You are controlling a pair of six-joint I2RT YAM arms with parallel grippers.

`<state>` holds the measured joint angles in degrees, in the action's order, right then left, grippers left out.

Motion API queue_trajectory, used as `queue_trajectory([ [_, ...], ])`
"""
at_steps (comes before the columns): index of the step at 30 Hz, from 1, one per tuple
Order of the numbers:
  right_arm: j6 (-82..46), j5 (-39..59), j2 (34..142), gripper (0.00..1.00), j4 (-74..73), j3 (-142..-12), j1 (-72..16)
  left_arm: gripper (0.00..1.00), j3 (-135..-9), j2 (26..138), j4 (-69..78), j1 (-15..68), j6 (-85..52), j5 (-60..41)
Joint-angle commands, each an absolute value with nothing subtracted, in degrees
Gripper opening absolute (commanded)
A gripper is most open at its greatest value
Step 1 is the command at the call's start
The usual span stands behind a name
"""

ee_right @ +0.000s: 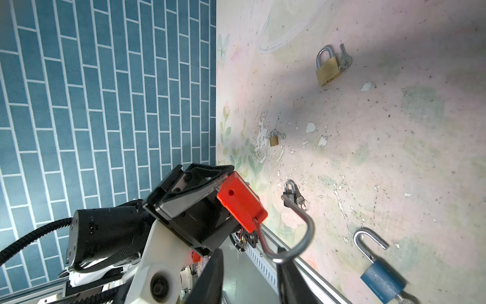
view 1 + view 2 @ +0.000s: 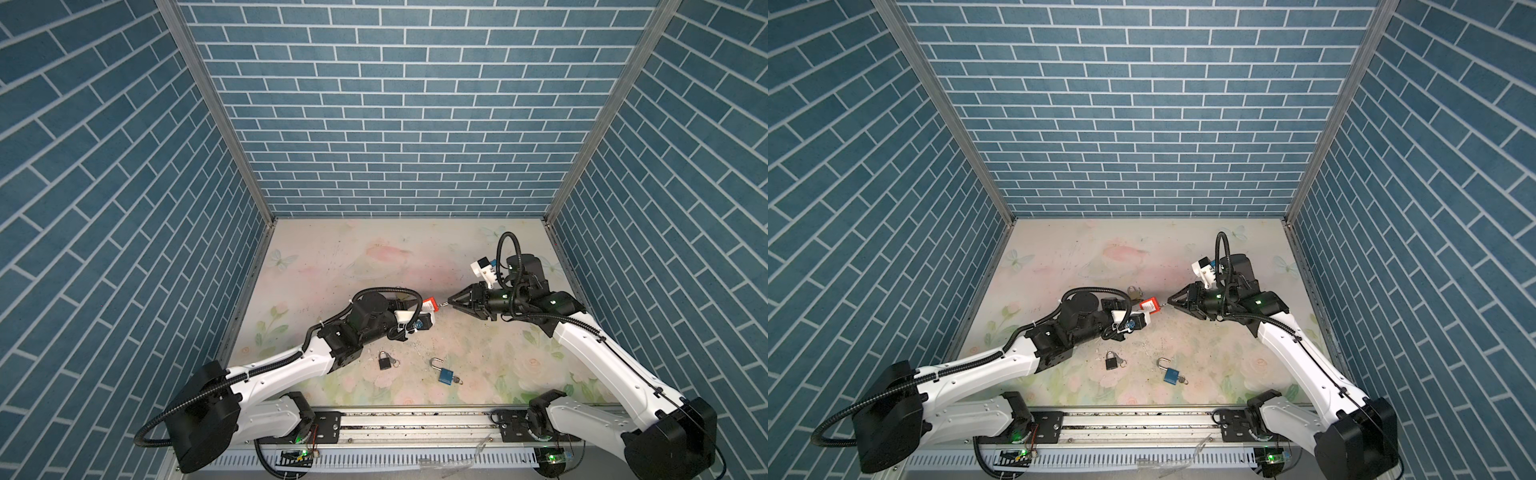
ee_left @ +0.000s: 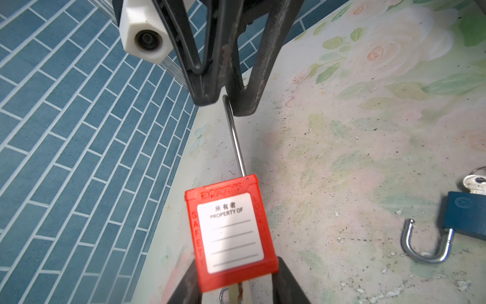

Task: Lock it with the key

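Left wrist view has the red padlock [image 3: 231, 234] held above the desk [image 3: 342, 158], its body clenched between the fingers of the left tool [image 3: 236, 285], with the white label side facing the camera. Its shackle [image 3: 235, 139] runs straight from the body to the right tool [image 3: 226, 101], whose fingers stand on either side of the bend. They do not press on it but only bracket it. Right wrist view shows the shackle open: one leg sits in the body and the free end is clear of its hole. A small metal ring [image 3: 223, 294] peeks out under the body. In both top views the red padlock hangs between the two tool tips. On the desk, on the near side of the red padlock, lie a black padlock [image 2: 383, 360] and a blue padlock [image 2: 445, 374] with its shackle swung open and keys [image 2: 457, 379] at its base. Just beyond the red padlock lies a brass padlock [image 1: 327, 67]. A smaller brass padlock [image 1: 274, 139] shows only in the right wrist view.
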<state>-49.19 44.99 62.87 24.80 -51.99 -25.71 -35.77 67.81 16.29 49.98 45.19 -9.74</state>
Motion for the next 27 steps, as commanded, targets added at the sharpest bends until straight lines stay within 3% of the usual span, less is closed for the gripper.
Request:
queue_trajectory([
  [1, -48.6, 43.4, 63.3, 0.34, 23.6, -51.1, -25.4, 0.36, -35.0, 66.4, 18.3, 50.6, 47.0, -11.5],
  [10, -46.7, 42.4, 63.3, 0.21, 23.7, -50.7, -24.4, 0.36, -34.3, 66.4, 19.3, 50.8, 47.7, -12.8],
  [16, -40.3, 42.8, 63.1, 0.01, 22.7, -50.3, -24.4, 0.36, -34.8, 67.3, 18.8, 50.9, 46.3, -14.2],
  [27, -30.8, 47.6, 59.2, 0.0, 13.9, -45.0, -24.5, 0.36, -37.3, 72.3, 23.3, 49.9, 36.7, -18.3],
])
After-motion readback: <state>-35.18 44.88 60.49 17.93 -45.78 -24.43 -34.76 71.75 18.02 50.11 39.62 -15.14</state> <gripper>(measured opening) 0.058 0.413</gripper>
